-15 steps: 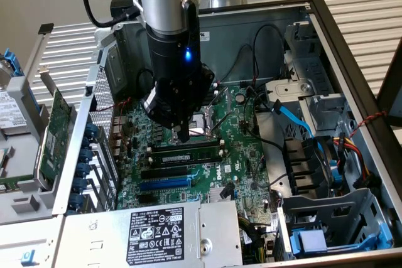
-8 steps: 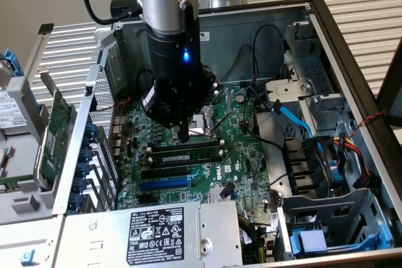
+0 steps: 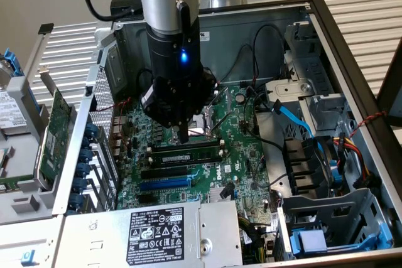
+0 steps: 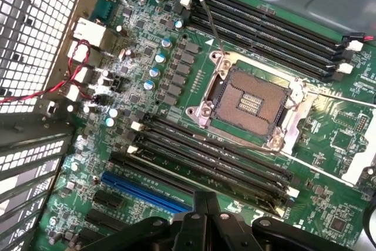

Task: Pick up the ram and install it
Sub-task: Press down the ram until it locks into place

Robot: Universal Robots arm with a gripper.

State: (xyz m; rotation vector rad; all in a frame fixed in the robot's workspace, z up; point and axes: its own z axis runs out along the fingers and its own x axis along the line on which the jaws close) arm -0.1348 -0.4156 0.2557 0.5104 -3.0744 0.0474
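Inside the open grey metal computer case point(image 3: 352, 48), the black tool point(image 3: 182, 135), closed and empty, hovers above the seated long green ram stick point(image 3: 185, 153); press straight down, evenly.

Exterior high, angled down, wrist close overhead, both seeing motherboard point(image 3: 239, 142).

The ram point(image 3: 188, 153) — a long, thin green stick with black chips — stands upright in a memory slot, at about 6 o'clock from the processor socket.
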